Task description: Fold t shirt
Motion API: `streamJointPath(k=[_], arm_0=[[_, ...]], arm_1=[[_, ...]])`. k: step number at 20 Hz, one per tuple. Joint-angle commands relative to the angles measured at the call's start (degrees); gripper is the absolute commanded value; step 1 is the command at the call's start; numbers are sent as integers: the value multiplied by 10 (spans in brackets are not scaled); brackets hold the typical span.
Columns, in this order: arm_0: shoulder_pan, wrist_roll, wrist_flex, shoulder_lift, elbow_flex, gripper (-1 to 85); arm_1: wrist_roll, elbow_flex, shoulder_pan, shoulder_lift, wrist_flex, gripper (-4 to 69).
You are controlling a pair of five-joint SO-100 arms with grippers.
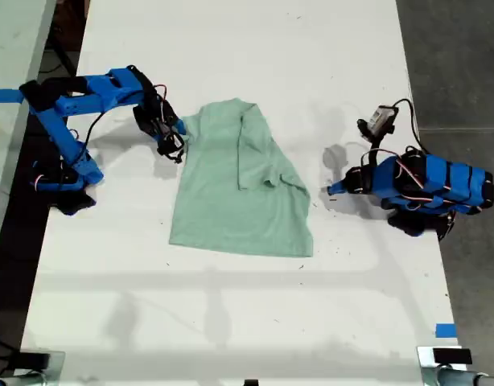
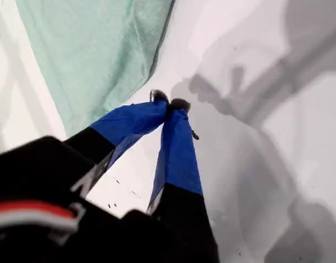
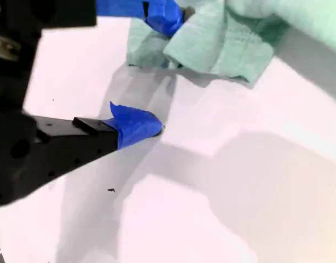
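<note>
while t shirt (image 1: pixel 239 189) lies partly folded mid-table (image 1: pixel 231 322), one sleeve side flipped over the body, first claw (image 2: pixel 169 104) sits pinched closed and empty, just off the hem edge toward the exterior view's right. second claw (image 3: pixel 157 71) gapes open at the cloth's edge on the exterior view's left, gripping nothing.
</note>
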Motion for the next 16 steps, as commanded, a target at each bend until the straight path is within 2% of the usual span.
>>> streamJointPath(k=[1,2,7,10,13,16], arm_0=[[7,-21,-3,-3,-21,54],[7,-27,-2,-6,-21,-1],[20,-48,19,-24,-25,-1],[41,-60,73,-17,-72,-1],[79,-11,134,-31,-187,-2],[74,3,192,-53,-283,-2]], arm_1=[[-6,40,3,6,2,15],[-6,40,3,6,2,15],[-6,40,3,6,2,15],[-5,40,3,6,2,15],[-5,40,4,6,2,15],[-6,40,4,6,2,15]])
